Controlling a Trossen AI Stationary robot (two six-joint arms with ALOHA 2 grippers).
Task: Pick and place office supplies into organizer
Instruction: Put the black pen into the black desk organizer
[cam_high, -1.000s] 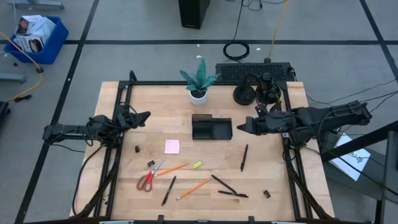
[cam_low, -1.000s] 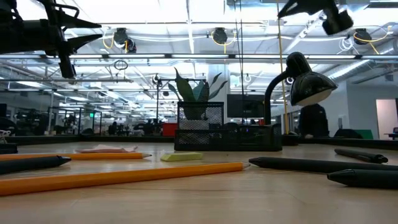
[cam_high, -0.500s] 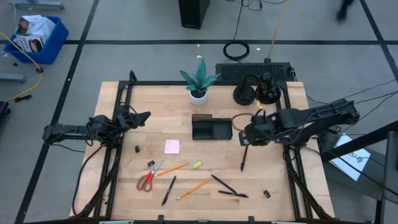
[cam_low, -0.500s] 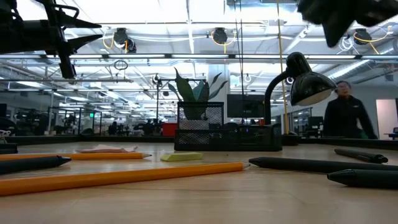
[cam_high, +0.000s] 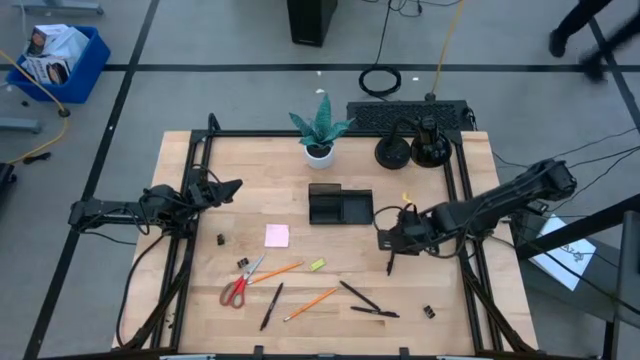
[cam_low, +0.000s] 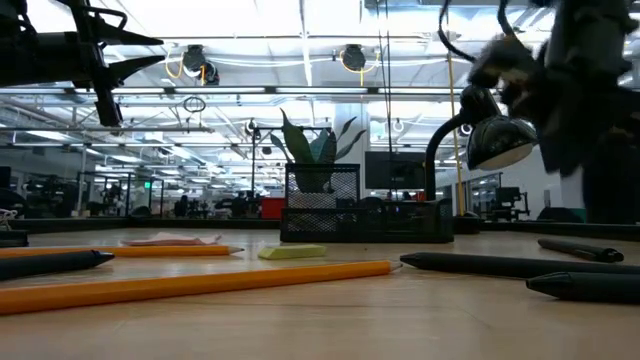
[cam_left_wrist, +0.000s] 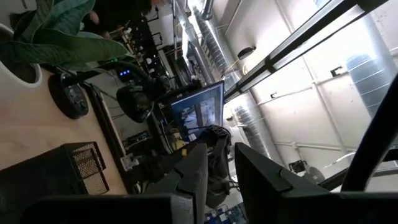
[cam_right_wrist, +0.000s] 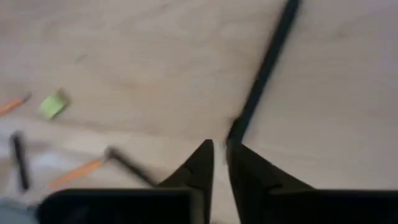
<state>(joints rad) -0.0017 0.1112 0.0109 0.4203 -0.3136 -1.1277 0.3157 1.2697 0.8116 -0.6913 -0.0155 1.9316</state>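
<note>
Right claw (cam_high: 392, 242) now lower, just above black pen (cam_high: 392, 256).

Down comes the right arm, swinging away from the black lamp bases and low over the wooden table! Its right gripper (cam_high: 388, 241) now hangs right above the near end of a slim black pen (cam_high: 392, 254), the pen tip sitting just ahead of the barely parted fingertips (cam_right_wrist: 202, 163). Beyond the table, a person (cam_high: 585, 30) crosses the floor.

high: straight down | low: table-level | both share organizer (cam_high: 340, 207)
</note>
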